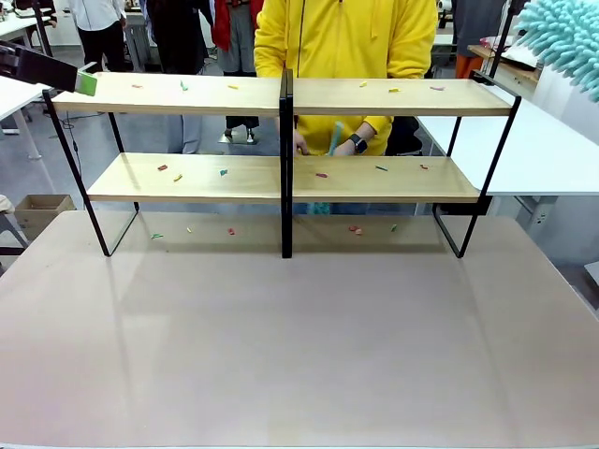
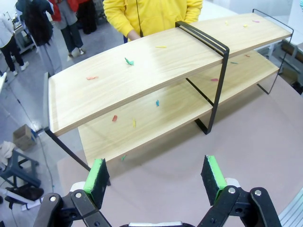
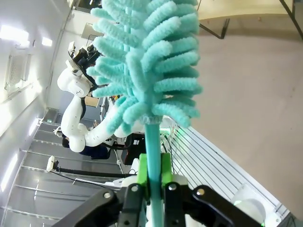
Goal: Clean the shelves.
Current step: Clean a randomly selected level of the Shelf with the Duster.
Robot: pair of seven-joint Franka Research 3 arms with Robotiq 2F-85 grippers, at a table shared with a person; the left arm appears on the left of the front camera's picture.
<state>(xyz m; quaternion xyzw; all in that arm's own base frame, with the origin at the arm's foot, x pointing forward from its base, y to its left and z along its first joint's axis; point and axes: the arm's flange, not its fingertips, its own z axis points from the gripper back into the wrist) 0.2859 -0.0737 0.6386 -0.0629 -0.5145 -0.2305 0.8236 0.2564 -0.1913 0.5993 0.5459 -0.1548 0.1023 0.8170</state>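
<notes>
You're dealing with shelves (image 1: pixel 253 178) standing along the far edge of the bench (image 1: pixel 281 355): stiff boards on a thin frame, probably light enough to skid, so steady them at the top board's left end. Your left tool (image 2: pixel 158 176) is hovering there wide open (scraps (image 1: pixel 321 175) are littering both boards), while your right tool (image 3: pixel 154 172) is pinching the stem of the fluffy duster (image 3: pixel 147 61) high beyond the right edge.

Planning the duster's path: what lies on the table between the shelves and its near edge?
Nothing: the front view shows that stretch of table bare; coloured scraps lie under the shelves.
</notes>
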